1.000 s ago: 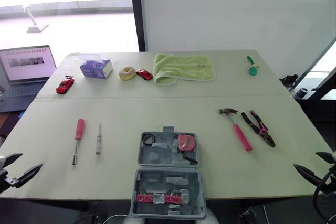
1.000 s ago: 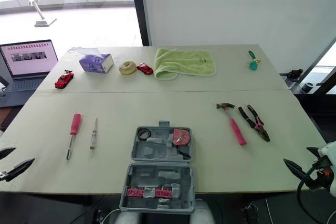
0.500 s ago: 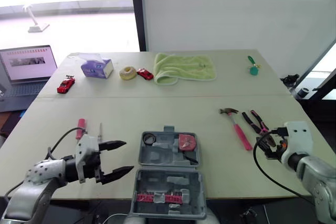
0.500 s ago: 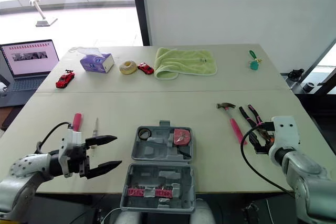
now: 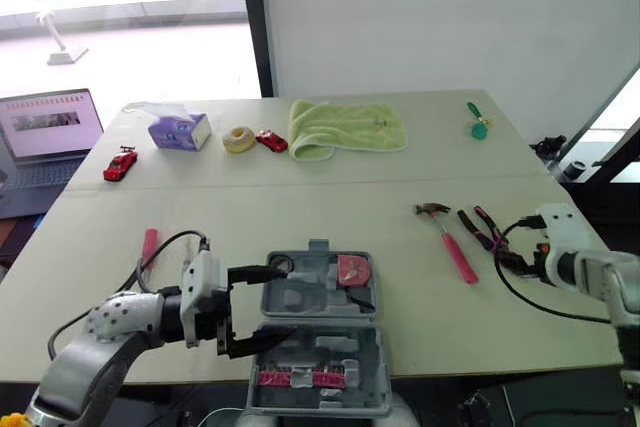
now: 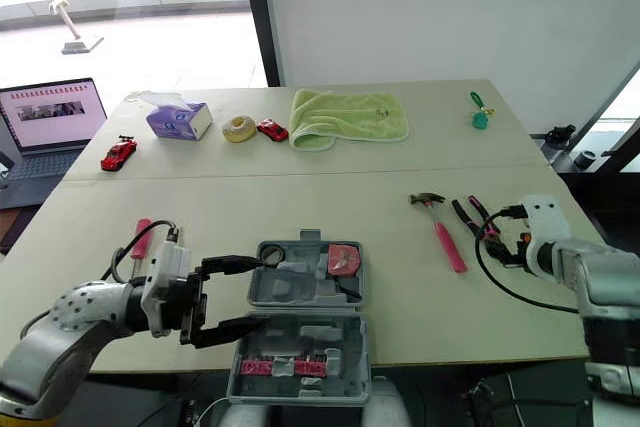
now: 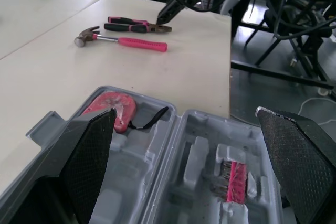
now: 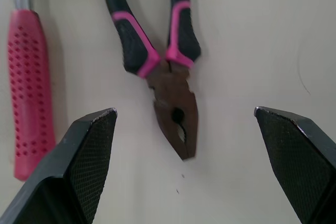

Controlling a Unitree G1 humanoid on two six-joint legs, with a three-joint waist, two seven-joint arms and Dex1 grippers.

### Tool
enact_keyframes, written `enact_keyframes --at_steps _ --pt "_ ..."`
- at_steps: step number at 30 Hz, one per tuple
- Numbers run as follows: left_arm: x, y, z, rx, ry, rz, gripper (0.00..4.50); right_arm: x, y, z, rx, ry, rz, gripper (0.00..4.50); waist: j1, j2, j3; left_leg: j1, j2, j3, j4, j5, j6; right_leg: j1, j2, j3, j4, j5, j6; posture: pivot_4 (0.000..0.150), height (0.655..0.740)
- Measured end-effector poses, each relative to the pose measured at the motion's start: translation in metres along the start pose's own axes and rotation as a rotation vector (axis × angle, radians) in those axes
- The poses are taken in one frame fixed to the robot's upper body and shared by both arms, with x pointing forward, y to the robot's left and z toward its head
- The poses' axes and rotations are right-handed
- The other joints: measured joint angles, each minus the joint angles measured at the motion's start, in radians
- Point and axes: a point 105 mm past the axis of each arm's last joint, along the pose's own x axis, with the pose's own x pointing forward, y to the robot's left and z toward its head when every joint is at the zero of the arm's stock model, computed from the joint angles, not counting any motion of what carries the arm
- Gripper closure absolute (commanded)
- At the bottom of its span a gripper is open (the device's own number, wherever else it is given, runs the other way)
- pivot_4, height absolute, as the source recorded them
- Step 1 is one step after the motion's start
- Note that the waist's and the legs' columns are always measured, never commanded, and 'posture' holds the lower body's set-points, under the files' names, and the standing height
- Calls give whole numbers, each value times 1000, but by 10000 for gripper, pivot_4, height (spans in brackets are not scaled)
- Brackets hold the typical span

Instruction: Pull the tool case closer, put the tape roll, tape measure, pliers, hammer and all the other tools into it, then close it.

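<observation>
The grey tool case lies open at the table's near edge, with a red tape measure and a black tape roll in its far half. My left gripper is open over the case's left side, its fingers spanning the hinge. The pink-handled hammer and pliers lie to the right. My right gripper is open just short of the pliers' nose, which points at it. A red screwdriver lies to the left.
Along the far side are a green towel, a tissue box, a yellow tape roll, two red toy cars and a green item. A laptop stands off the left edge.
Both arms have come in from the table's near corners. The left gripper moved right to the case. The right gripper closed in on the pliers.
</observation>
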Motion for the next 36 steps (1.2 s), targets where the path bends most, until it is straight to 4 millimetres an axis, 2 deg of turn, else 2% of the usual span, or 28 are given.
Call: enact_keyframes --at_steps 3,11,14,17,19,20,32,36 --pt "1 1 0 4 4 8 0 7 5 3 -5 26 31 649 0 0 0 -1 0 0 0 0 0 0 0 0 0 0 1 1500 7400" --pt "4 -1 5 23 -5 28 0 23 1 -8 -14 140 19 649 -4 0 1 0 0 0 0 0 0 0 0 0 0 0 1 1500 7400" --pt "4 -1 7 31 -8 39 0 27 1 -9 -19 159 36 8772 -5 0 1 0 0 0 0 0 0 0 0 0 0 1 3 1500 7400" --pt "5 -1 7 31 -8 46 0 28 0 -8 -20 157 39 23009 -5 1 1 0 0 0 0 0 0 0 0 0 0 1 3 1500 7400" --pt "4 -1 6 28 -7 51 0 29 -2 -7 -20 157 32 34342 -5 0 1 0 0 0 0 0 0 0 0 0 0 1 3 1500 7400" --pt "4 -1 6 27 -7 54 0 29 -3 -7 -18 157 34 35654 -5 0 1 0 0 0 0 0 0 0 0 0 0 2 3 1500 7400" --pt "6 2 9 43 -9 56 0 26 3 -6 -29 100 40 35616 -4 2 1 -1 0 0 0 0 0 0 0 0 0 2 4 1500 7400" --pt "4 6 5 33 1 63 0 11 10 0 -72 13 40 35616 -3 3 2 -1 0 0 0 0 0 -1 0 0 0 2 4 1500 7400"
